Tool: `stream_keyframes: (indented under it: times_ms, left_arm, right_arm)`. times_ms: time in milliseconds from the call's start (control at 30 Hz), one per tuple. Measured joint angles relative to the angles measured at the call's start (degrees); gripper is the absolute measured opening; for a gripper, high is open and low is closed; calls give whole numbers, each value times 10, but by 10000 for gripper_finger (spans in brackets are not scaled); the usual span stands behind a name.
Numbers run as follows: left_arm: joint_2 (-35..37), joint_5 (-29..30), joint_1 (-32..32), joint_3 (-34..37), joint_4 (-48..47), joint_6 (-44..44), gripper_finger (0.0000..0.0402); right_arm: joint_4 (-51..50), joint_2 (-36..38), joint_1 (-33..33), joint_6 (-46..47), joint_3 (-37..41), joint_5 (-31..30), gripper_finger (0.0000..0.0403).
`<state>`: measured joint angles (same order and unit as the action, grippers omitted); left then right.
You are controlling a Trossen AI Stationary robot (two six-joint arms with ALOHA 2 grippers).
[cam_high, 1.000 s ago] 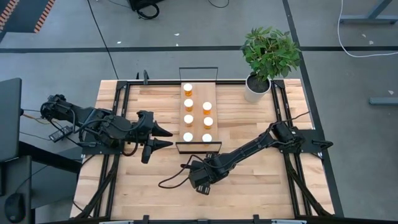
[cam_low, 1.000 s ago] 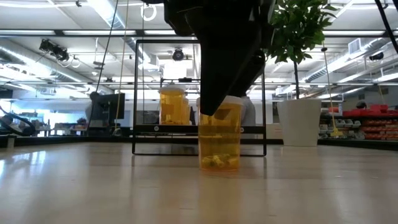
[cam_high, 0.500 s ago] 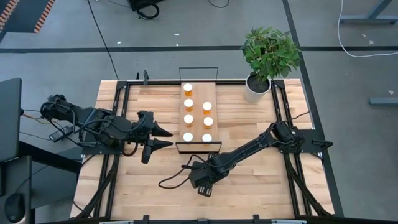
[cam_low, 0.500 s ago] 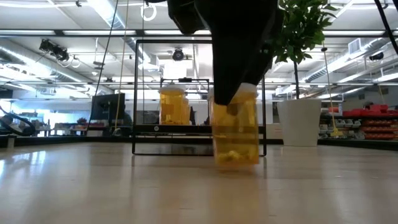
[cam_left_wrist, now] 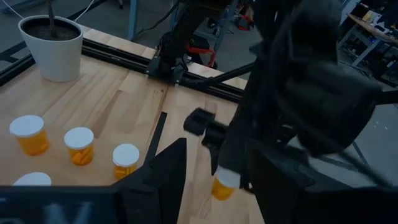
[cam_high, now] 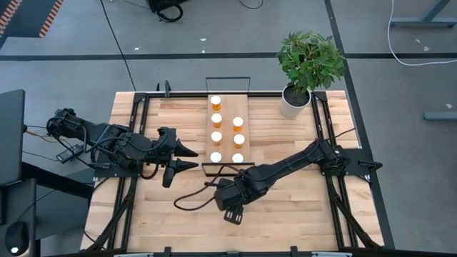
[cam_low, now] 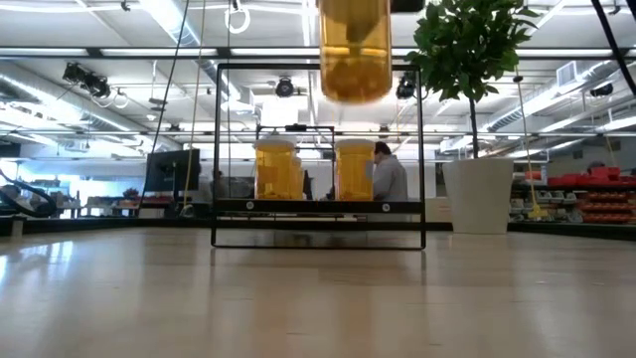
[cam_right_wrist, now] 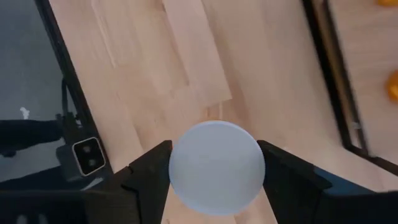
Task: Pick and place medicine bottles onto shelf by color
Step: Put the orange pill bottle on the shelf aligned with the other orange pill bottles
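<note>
**Visitor:** What is your claw doing right now?

**Robot:** My right gripper (cam_right_wrist: pixel 214 177) is pinching an amber bottle (cam_low: pixel 355 50) just under its white cap (cam_right_wrist: pixel 216 167), one finger pressed to each side. I hold it high up, so the body hangs free and can be set down upright. In the low view it hangs clear above the tabletop (cam_low: pixel 318 298), in front of the shelf (cam_high: pixel 228 128) and higher than the bottles standing there. From above, my wrist hides it, just off the shelf's near end.

**Visitor:** And your other claw?

**Robot:** My left gripper (cam_high: pixel 187 158) waits at the left side of the table, fingers spread, holding nothing. Its camera looks across at my right arm and the carried bottle.

**Visitor:** What is on the shelf?

**Robot:** Seven capped bottles. Three stand in the right-hand row, including one (cam_high: pixel 239 140) with an amber body. The left row holds four. I see amber bodies on most; of the two nearest me only the white caps show, so I cannot tell their colour from above.

**Visitor:** Anything inside the one you carry?

**Robot:** Small yellow pieces lie at its bottom, pills I would guess. My judgement is that it belongs with the amber group. The potted plant (cam_high: pixel 308 64) stands well clear at the far right corner.
</note>
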<state>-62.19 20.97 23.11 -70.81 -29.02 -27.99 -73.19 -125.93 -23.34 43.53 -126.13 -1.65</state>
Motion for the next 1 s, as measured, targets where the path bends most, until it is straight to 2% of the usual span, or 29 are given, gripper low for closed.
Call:
stream_keyframes:
  times_ms: [233, 533, 1000]
  left_arm:
    - [0, 0, 0, 0, 0, 0, 169]
    - [0, 0, 0, 0, 0, 0, 169]
    - [0, 0, 0, 0, 0, 0, 163]
  right_arm:
    - [-73, 0, 9, 14, -86, 22, 232]
    - [-119, 45, 33, 24, -89, 36, 232]
    - [-129, 113, 109, -8, -89, -55, 232]
